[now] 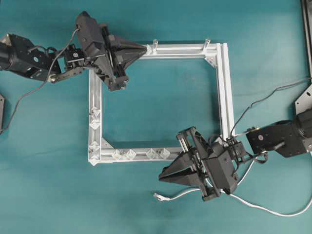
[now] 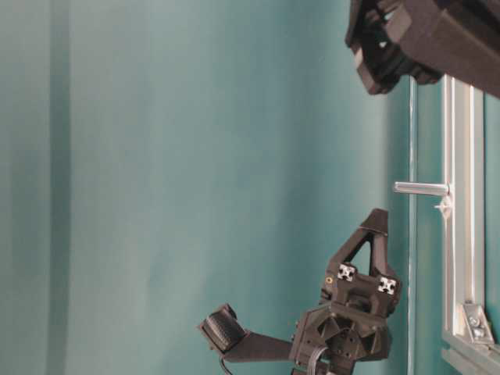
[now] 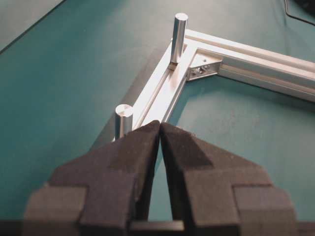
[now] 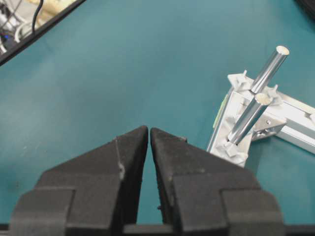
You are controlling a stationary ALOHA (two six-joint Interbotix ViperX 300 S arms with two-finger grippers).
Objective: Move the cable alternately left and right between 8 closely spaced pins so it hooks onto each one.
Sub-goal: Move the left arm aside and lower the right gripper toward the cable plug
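Observation:
The white cable (image 1: 265,210) lies loose on the teal table in front of the frame, its plug end (image 1: 157,196) free; part of it runs under my right arm. Small diamond-shaped pins sit on the silver frame's left rail (image 1: 95,125) and front rail (image 1: 130,155). My right gripper (image 1: 160,179) (image 4: 149,129) hovers just in front of the front rail, above the cable. Its tips are drawn together to a thin slit with nothing between them. My left gripper (image 1: 146,47) (image 3: 160,123) is shut and empty at the frame's back left corner.
The square aluminium frame (image 1: 224,97) lies flat on the table. Two grey upright posts (image 1: 155,45) (image 1: 207,44) stand on its back rail; the nearer post (image 3: 123,118) is right beside my left fingertips. Black arm wires trail at the right.

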